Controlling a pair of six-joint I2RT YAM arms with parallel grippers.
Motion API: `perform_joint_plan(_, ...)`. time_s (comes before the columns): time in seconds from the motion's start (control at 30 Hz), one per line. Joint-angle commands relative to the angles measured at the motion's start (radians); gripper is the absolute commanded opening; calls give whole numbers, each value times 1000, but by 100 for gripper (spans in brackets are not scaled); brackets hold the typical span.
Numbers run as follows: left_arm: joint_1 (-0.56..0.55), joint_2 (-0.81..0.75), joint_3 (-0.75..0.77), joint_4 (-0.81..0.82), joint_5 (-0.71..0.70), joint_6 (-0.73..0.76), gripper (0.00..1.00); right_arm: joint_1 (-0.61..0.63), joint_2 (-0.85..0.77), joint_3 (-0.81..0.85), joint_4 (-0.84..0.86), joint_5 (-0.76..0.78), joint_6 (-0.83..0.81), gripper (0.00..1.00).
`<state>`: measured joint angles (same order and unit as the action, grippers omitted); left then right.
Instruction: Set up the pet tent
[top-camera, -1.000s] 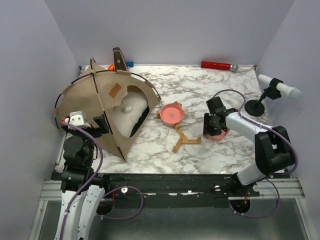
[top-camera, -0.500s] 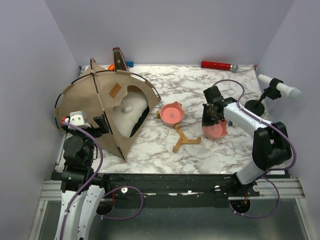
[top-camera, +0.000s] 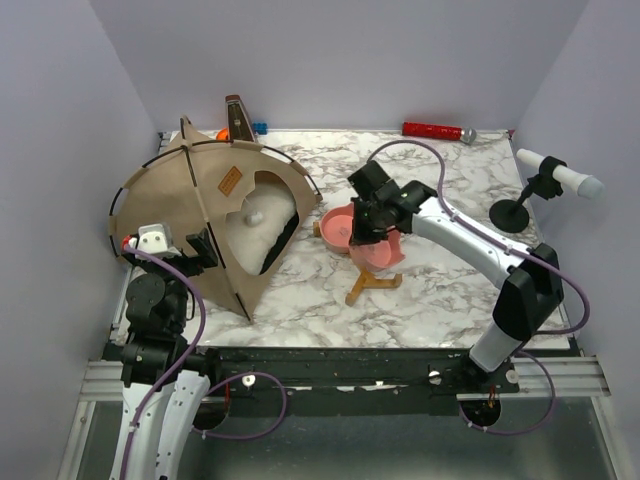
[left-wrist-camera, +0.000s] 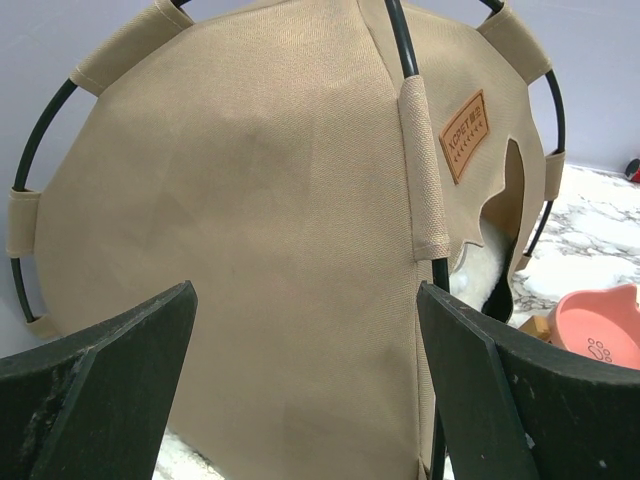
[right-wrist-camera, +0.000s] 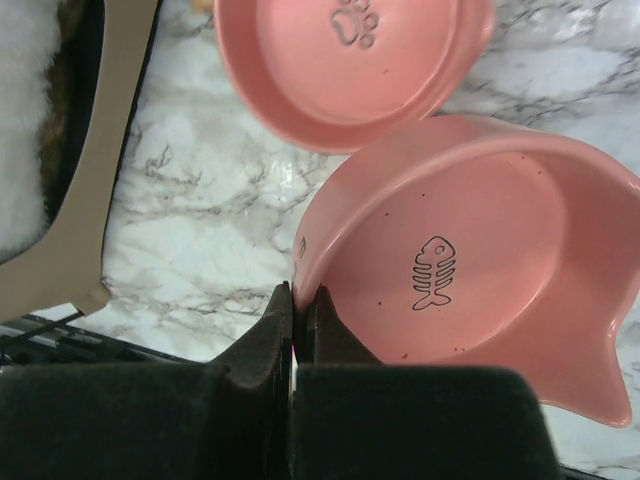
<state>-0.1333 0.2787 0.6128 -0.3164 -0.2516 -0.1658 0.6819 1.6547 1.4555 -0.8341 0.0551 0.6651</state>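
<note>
Two hands show, and only one holds anything. The tent (top-camera: 200, 200) stands at the far left of the worktop (top-camera: 450, 290). Its tan cloth is stretched on thin black poles (left-wrist-camera: 402, 40) that run through cloth loops, and its arched doorway (top-camera: 270, 215) is turned to the right. A brown label (left-wrist-camera: 465, 135) is sewn just beside the doorway's upper edge. A white pillow (top-camera: 258, 228) lies inside the tent and shows through the doorway.

The left hand (left-wrist-camera: 305, 288) hovers at the tent's near side, fingers spread wide and facing the cloth, with nothing between them. Whether they touch the cloth I cannot tell.

The right hand (right-wrist-camera: 298, 300), well to the right of the tent, has its fingers pressed together on the wall of a pink fish bowl (right-wrist-camera: 470, 270), pinching it at the rim. Whether that bowl rests on anything I cannot tell. A second pink bowl, the paw bowl (right-wrist-camera: 350, 60), sits on a wooden stand just right of the doorway, between the tent and the fish bowl. The two rims overlap in the wrist view, and contact cannot be told.

Another wooden stand (top-camera: 372, 283) with forked legs lies right of the tent's near corner, partly under the fish bowl in the top view. A red tube (top-camera: 432, 130) lies far right of the tent, at the back edge.
</note>
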Motion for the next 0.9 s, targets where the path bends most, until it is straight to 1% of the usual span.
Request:
perform_joint_plan(0.0, -3, -19, -6, 7, -7, 0, 99, 71, 66, 48, -82, 93, 73, 0)
perform_joint_plan(0.1, -3, -19, -6, 6, -11, 0, 99, 114, 99, 48, -99, 126, 90, 0)
perform_joint_plan(0.23, -2, -20, -6, 6, -14, -1, 99, 137, 106, 39, -101, 154, 90, 0)
perform_joint_plan(0.43, -3, -17, -7, 5, -14, 1, 99, 145, 101, -39, -4, 108, 31, 0)
perform_joint_plan(0.67, -3, -17, -7, 6, -15, 2, 99, 162, 134, -58, 5, 126, -31, 0)
perform_joint_plan(0.8, -3, -15, -6, 6, -16, 2, 99, 169, 134, -72, 39, 84, -88, 0)
perform_joint_plan(0.87, -3, -15, -6, 7, -17, 3, 99, 172, 152, -63, 24, 77, -101, 0)
